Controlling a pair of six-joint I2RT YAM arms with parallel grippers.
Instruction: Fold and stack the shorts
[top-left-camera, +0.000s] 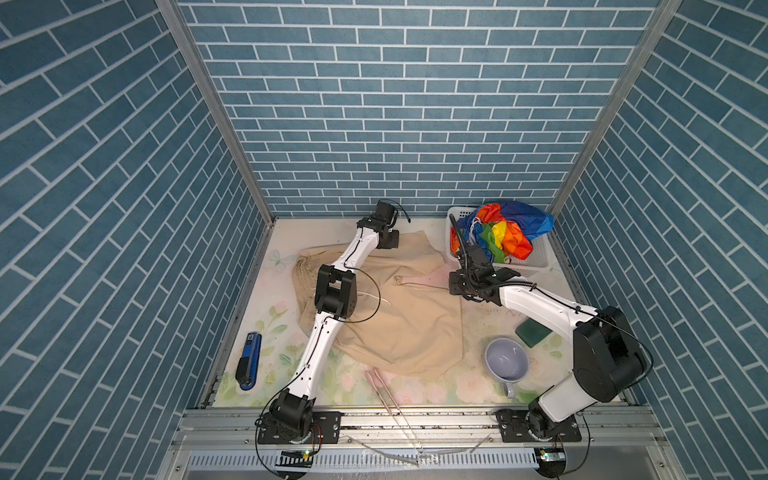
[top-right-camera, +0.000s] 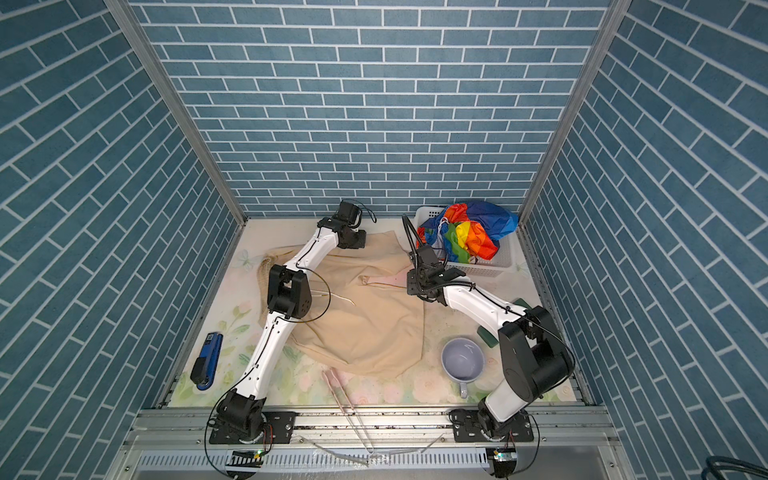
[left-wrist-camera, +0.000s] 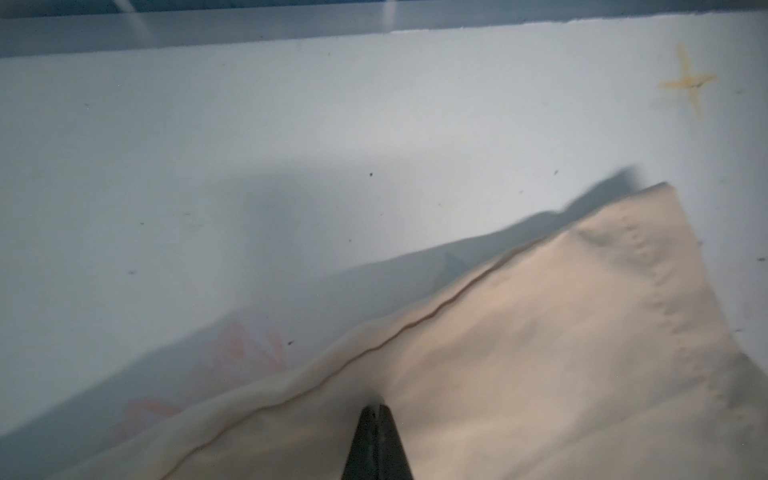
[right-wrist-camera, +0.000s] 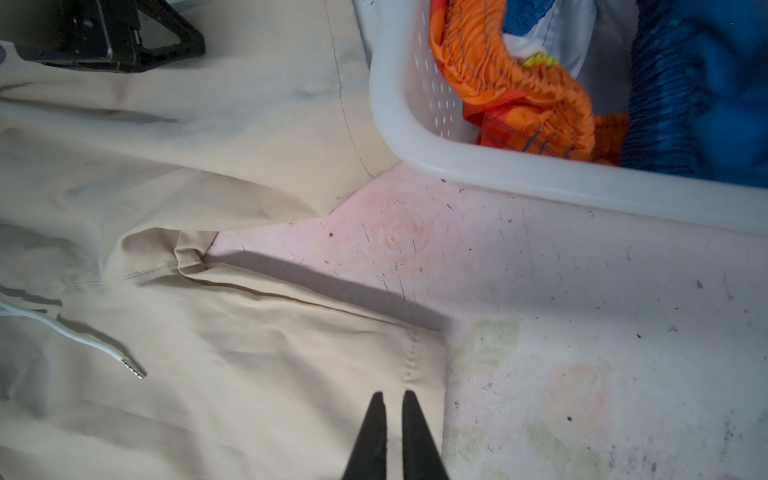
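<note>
The beige shorts (top-left-camera: 399, 324) (top-right-camera: 365, 328) lie spread over the middle of the floral mat. My left gripper (top-left-camera: 392, 240) (top-right-camera: 357, 239) is at their far edge by the back wall. In the left wrist view its jaws (left-wrist-camera: 376, 409) are shut, with beige cloth (left-wrist-camera: 540, 353) under the tips. My right gripper (top-left-camera: 457, 289) (top-right-camera: 413, 286) is at the hem of the right leg. Its tips (right-wrist-camera: 392, 395) stand a narrow slit apart, with beige cloth (right-wrist-camera: 249, 374) below it. The rainbow-striped shorts (top-left-camera: 507, 232) (top-right-camera: 469, 232) (right-wrist-camera: 540, 95) lie bunched in the white basket (top-left-camera: 532, 266) (top-right-camera: 494, 270) (right-wrist-camera: 415, 137) at the back right.
A blue stapler (top-left-camera: 248, 360) lies at the front left. A lilac mug (top-left-camera: 506, 359) and a green sponge (top-left-camera: 534, 332) sit at the front right, under my right arm. Pink tongs (top-left-camera: 384, 390) lie at the front edge. Brick-patterned walls close in three sides.
</note>
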